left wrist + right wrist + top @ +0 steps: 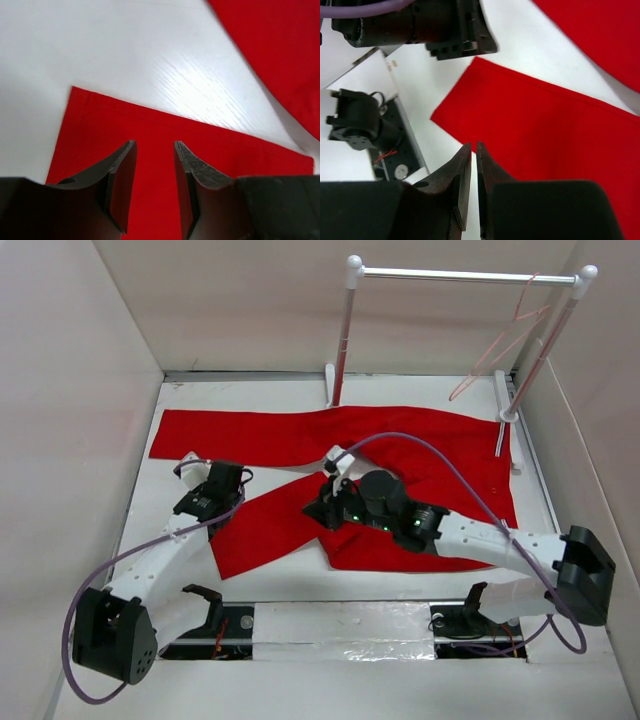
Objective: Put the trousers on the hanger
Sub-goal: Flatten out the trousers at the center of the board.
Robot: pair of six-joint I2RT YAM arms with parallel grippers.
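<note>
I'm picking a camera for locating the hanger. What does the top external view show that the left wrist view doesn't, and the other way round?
Only top external: the hanger hooked on the rack, at the right end of its bar, and the full spread of the trousers. Only left wrist: the left gripper up close, jaws apart over a trouser-leg hem. Both: red trousers lying on the white table.

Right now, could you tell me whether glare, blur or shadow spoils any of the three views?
Left wrist: a bright glare patch on the table beyond the trousers, fingers dark. Right wrist: even light, trousers slightly blurred. Top view: even light, faint shadows, but the pink hanger barely shows against the pale wall.
</note>
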